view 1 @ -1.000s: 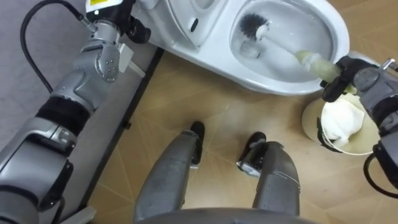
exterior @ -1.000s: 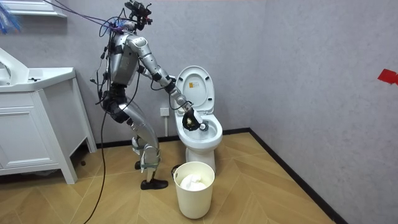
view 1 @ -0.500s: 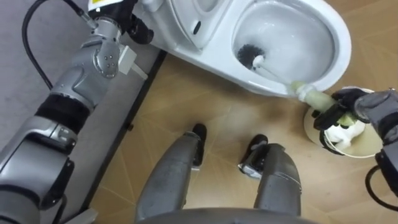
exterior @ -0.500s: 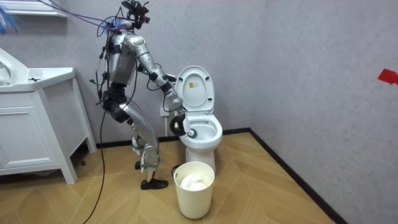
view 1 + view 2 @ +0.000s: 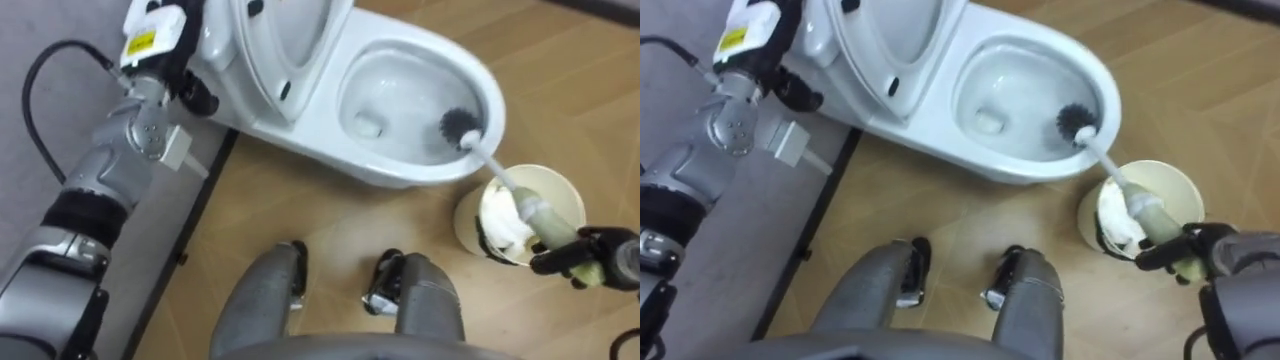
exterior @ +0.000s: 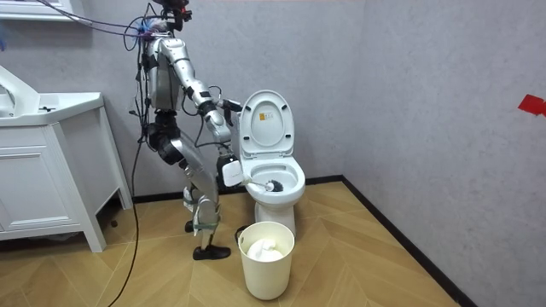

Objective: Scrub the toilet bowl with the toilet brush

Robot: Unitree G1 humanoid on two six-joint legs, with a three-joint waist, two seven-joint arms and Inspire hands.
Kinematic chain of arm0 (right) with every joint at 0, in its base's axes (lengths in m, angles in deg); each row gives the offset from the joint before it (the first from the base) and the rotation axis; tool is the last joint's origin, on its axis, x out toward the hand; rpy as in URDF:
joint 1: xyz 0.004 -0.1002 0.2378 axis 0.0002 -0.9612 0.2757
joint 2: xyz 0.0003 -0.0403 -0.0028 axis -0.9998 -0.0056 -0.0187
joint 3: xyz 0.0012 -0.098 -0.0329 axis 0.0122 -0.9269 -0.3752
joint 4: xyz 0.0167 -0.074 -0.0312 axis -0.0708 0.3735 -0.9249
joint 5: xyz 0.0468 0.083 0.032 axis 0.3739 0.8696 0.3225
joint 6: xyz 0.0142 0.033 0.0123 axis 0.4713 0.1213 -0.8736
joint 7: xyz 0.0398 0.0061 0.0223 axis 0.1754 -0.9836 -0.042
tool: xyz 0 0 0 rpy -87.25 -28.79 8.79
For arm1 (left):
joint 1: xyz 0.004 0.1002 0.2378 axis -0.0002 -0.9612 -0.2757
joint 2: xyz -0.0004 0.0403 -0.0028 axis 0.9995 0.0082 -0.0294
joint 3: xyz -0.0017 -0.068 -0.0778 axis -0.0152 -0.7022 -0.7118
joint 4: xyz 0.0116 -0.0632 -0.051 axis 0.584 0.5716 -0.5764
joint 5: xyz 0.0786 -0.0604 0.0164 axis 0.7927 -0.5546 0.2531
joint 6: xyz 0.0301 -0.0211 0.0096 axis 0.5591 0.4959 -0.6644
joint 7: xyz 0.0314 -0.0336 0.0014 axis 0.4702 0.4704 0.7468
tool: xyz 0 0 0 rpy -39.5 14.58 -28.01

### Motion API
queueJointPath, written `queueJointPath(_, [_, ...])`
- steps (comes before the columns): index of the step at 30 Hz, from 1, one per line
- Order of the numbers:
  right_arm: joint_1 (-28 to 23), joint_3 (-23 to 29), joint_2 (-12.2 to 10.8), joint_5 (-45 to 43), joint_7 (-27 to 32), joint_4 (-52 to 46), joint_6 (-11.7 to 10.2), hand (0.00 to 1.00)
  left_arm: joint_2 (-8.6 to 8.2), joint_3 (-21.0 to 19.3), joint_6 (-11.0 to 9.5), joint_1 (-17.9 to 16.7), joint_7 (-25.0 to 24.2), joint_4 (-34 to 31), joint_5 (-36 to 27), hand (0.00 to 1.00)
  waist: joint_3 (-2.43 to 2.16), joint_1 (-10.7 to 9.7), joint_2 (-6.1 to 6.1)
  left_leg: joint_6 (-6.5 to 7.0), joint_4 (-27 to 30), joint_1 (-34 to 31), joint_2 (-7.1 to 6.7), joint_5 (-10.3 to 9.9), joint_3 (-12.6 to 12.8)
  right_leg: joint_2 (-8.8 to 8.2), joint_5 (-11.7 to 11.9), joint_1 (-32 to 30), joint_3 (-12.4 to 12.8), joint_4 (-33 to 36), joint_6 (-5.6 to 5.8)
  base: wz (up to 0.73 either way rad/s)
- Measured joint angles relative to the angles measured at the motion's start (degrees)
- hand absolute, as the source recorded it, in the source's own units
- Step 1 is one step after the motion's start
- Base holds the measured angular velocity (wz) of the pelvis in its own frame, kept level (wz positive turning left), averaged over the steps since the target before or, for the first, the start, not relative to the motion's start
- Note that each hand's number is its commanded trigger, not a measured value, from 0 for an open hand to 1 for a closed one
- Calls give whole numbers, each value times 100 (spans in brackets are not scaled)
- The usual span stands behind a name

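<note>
The white toilet [image 5: 320,150] stands with its lid up, the bowl open in front of me. A brush with a black head [image 5: 458,125] lies just inside the bowl's right rim. Its pale handle [image 5: 510,185] slants out over the rim and above the bin. My right hand [image 5: 590,262] is shut on the handle's thick end at the lower right, and appears beside the toilet in the room view [image 6: 230,170]. My left hand [image 5: 160,60] is raised against the side of the lid and tank.
A white waste bin [image 5: 568,200] with white paper inside stands on the wooden floor right of my feet and before the toilet [image 6: 266,256]. A grey wall runs along my left. A white cabinet [image 6: 51,162] stands at the room view's left.
My right hand has drawn back and down to the lower right, pulling the brush head from deep in the bowl to its right rim. I have straightened up, and the eye view has shifted.
</note>
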Motion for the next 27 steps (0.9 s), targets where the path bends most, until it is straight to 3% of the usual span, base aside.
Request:
queueJointPath(7, [-508,132,-265,114,75,-30,-57,100,-19,-58,-106,-441,-123,-11,102,0,-68,32,-50,39,-366,672,87,-27,90,166,151,713,24,-589,104,-9])
queueJointPath(9, [-833,205,-388,112,186,-140,-109,100,-137,-273,-113,-846,-123,-243,102,0,-145,0,-53,40,-570,925,83,-26,90,204,176,962,28,-804,137,-2])
queueJointPath(11, [-1125,350,-490,122,236,-223,-147,100,-211,-408,-137,-1200,-126,-475,117,0,-189,-20,-37,41,-719,1144,87,-28,89,233,181,1186,13,-965,155,0])
queueJointPath(14, [-1502,707,-626,131,249,-247,-214,100,-238,-697,-169,-1822,-168,-987,255,0,-217,-47,-39,53,-917,1461,85,-46,77,264,141,1480,9,-1120,155,0])
queueJointPath(17, [-1813,936,-693,-21,254,-416,-271,100,-271,-1001,-227,-2422,-204,-1326,284,0,-220,-122,-63,23,-1184,1896,102,-82,84,322,100,1866,11,-1329,170,-3])
queueJointPath(19, [-1997,936,-709,-45,294,-440,-296,100,-339,-1111,-241,-2647,-183,-1505,298,0,-219,-126,-61,7,-1299,2119,124,-122,75,366,78,2094,-3,-1453,185,-2])
queueJointPath(21, [-2196,1042,-820,-135,380,-458,-348,100,-427,-1315,-291,-3066,-178,-2036,356,0,-209,-126,-144,-7,-1498,2416,118,-142,66,374,-8,2337,-3,-1513,209,2])
queueJointPath(25, [-2495,1315,-994,-322,540,-504,-451,100,-567,-1679,-431,-3521,-128,-2505,356,0,-209,-130,-182,-37,-1744,2845,149,-168,55,444,-62,2699,3,-1745,230,1])
queueJointPath(27, [-2644,1507,-1205,-346,639,-507,-549,100,-700,-1994,-624,-3693,172,-2673,358,0,-209,-128,-205,-52,-1918,3064,182,-172,46,501,-70,2897,4,-1859,225,-2])
